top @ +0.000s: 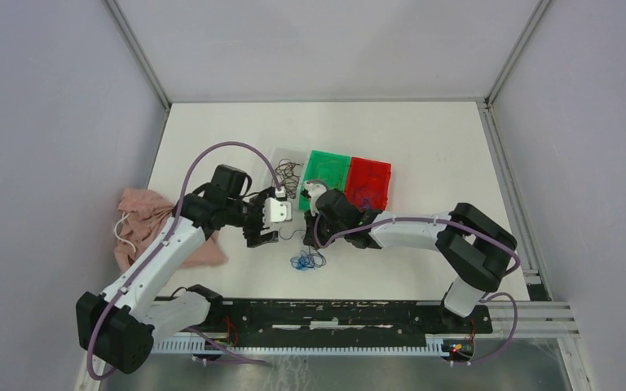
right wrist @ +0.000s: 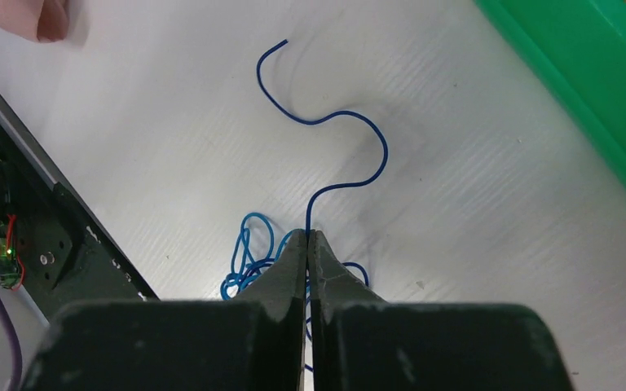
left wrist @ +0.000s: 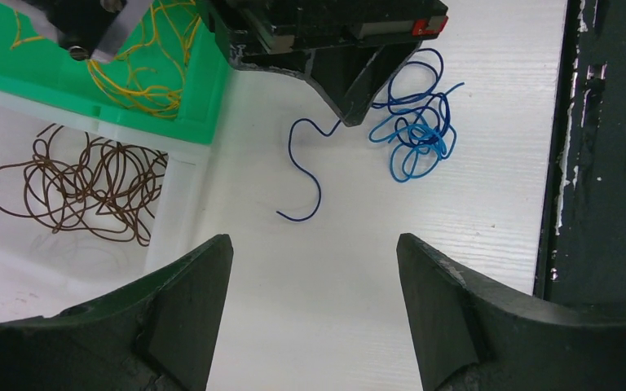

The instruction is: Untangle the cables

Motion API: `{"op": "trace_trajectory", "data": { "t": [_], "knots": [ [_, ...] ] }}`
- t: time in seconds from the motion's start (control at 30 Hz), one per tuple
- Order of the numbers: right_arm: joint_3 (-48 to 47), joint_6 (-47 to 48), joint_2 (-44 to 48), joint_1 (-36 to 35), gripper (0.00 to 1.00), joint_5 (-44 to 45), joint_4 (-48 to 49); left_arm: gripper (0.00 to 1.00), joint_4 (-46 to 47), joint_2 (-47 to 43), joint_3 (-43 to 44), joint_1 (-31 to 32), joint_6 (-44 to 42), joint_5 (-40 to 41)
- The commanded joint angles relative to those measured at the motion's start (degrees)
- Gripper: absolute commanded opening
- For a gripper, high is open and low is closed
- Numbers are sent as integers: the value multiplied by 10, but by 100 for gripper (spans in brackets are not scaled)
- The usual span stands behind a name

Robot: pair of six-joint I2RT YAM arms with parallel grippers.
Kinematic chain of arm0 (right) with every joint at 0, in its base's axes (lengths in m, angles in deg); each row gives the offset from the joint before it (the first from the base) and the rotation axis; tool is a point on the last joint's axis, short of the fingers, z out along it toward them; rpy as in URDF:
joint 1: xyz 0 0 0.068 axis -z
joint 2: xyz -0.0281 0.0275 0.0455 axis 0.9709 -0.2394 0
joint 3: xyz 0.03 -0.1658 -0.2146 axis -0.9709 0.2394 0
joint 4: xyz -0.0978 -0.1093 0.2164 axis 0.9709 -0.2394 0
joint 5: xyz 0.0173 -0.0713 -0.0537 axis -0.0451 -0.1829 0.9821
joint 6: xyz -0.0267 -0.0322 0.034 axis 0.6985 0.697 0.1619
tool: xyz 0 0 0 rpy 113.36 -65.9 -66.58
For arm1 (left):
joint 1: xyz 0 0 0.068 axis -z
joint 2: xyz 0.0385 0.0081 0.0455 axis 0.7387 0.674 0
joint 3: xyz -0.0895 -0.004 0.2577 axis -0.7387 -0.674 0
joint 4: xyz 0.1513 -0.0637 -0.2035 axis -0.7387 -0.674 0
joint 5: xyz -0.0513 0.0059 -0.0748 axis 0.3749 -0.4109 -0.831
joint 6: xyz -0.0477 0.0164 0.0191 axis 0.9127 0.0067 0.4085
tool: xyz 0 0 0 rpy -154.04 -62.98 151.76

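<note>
A dark blue strand [right wrist: 350, 122] curls over the white table, and my right gripper [right wrist: 307, 236] is shut on its near end. A tangle of light and dark blue cables [right wrist: 249, 257] lies just under and behind those fingers. In the left wrist view the same strand [left wrist: 306, 171] runs from the right gripper [left wrist: 349, 106] toward my left gripper [left wrist: 314, 252], which is open and empty above bare table. The blue tangle [left wrist: 416, 122] lies right of it. Brown cables [left wrist: 81, 183] lie in a clear tray and yellow ones [left wrist: 143, 73] in a green tray. From above, both grippers [top: 262, 232] [top: 319, 224] sit near the blue tangle [top: 307, 261].
A clear tray [top: 284, 156], a green tray [top: 328, 171] and a red tray [top: 368, 181] stand in a row behind the grippers. A pink cloth [top: 143, 224] lies at the left under the left arm. The black base rail [top: 334, 314] runs along the near edge.
</note>
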Motion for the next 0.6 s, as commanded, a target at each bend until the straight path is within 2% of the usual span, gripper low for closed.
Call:
{"op": "trace_trajectory", "data": {
  "t": [0.0,0.3,0.57],
  "knots": [
    [-25,26,46,0,0,-3,11,81,58,-33,-33,-2,-61,-26],
    [-50,20,124,0,0,-97,19,80,185,-100,-109,8,-103,-73],
    [-74,-18,128,0,0,-159,38,73,215,-136,-139,16,-177,-57]
  ]
}}
